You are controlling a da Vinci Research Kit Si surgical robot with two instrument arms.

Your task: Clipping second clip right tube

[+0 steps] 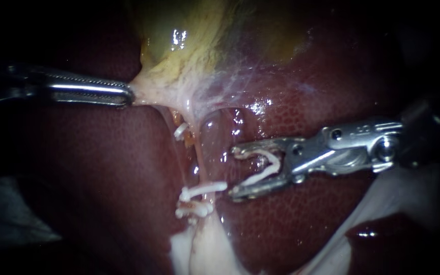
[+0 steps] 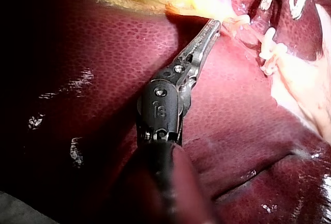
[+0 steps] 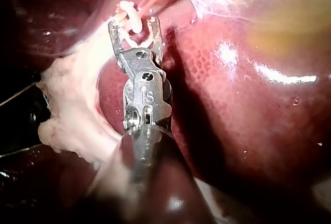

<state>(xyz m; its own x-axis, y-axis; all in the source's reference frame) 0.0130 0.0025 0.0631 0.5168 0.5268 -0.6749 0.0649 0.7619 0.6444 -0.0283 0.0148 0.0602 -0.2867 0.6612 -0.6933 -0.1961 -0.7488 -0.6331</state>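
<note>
Two jaws of the right instrument (image 1: 234, 172) stand wide apart, both gripping a spread white clip (image 1: 267, 165). Just ahead of their tips runs the right tube (image 1: 198, 165), bearing fitted clips (image 1: 203, 189). Beyond, the left instrument (image 1: 130, 95) clamps the gallbladder (image 1: 179, 61).

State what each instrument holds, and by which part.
Left instrument: jaws shut on the gallbladder at its tapered lower end. Right instrument: jaws hold an open clip by its two legs.
</note>
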